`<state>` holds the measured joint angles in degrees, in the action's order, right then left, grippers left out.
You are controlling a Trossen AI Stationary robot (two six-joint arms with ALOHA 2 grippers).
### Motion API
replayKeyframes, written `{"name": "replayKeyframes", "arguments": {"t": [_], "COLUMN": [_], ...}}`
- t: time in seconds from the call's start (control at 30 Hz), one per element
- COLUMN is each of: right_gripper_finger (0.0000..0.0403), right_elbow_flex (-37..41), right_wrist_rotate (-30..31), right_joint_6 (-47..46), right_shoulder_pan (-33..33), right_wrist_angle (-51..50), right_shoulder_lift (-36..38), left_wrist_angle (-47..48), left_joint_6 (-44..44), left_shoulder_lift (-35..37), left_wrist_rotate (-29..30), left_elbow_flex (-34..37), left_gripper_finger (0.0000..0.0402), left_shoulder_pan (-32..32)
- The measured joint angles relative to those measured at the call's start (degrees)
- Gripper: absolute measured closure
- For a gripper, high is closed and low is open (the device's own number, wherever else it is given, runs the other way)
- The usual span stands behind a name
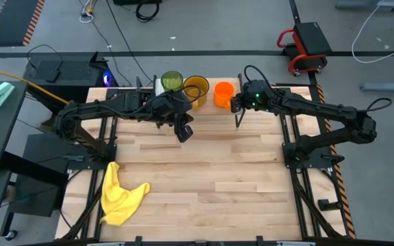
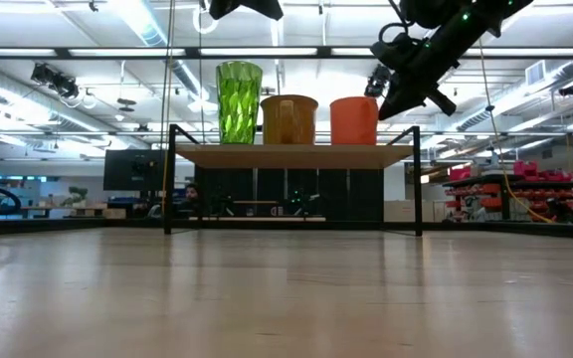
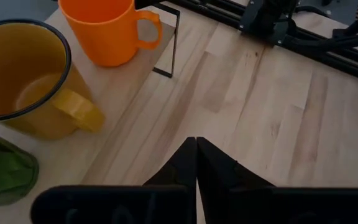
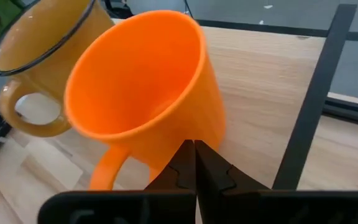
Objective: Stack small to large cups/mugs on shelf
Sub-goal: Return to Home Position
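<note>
Three cups stand upright in a row on the shelf (image 2: pixel 296 155) at the table's far edge: green tumbler (image 2: pixel 239 102), amber mug (image 2: pixel 288 119), orange mug (image 2: pixel 353 120). My right gripper (image 4: pixel 194 148) is shut and slants down beside the orange mug (image 4: pixel 148 93), at the shelf's right end (image 1: pixel 236 106). My left gripper (image 3: pixel 196 144) is shut. It hovers over the table (image 1: pixel 183 132), just nearer than the shelf, below the amber mug (image 1: pixel 195 87). My right gripper has its shut fingertips close against the orange mug's outer side wall (image 4: pixel 207 127), coming from the table's right and slanting down. I cannot tell whether they touch it. The mug stands upright on the shelf.
A crumpled yellow cloth (image 1: pixel 120 193) lies near the table's left near corner. The shelf's thin black legs (image 4: pixel 309 106) stand close to my right gripper. Bare wooden tabletop (image 1: pixel 231 178) stretches between the shelf and the near edge.
</note>
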<state>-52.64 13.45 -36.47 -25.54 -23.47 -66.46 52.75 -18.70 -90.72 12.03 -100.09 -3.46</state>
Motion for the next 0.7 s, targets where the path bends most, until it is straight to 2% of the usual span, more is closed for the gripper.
{"name": "replayKeyframes", "arguments": {"t": [0.13,0.33,0.7], "right_gripper_finger": [0.0401,0.0402,0.04], "right_elbow_flex": [0.0,0.0,0.0], "right_wrist_rotate": [0.0,0.0,0.0], "right_joint_6": [0.1,0.0,-0.5], "right_shoulder_pan": [0.2,2.3,6.1], "right_wrist_angle": [-0.2,-0.3,-0.6], "right_shoulder_lift": [1.5,6.1,11.3], "left_wrist_angle": [0.5,4.5,5.9], "left_joint_6": [0.0,-0.2,-2.1], "left_shoulder_lift": [0.0,0.0,1.0], "left_wrist_rotate": [0.7,4.8,4.9], "left_elbow_flex": [0.0,0.0,0.0], "left_gripper_finger": [0.0387,0.0373,0.0388], "left_shoulder_pan": [0.0,-1.1,-4.7]}}
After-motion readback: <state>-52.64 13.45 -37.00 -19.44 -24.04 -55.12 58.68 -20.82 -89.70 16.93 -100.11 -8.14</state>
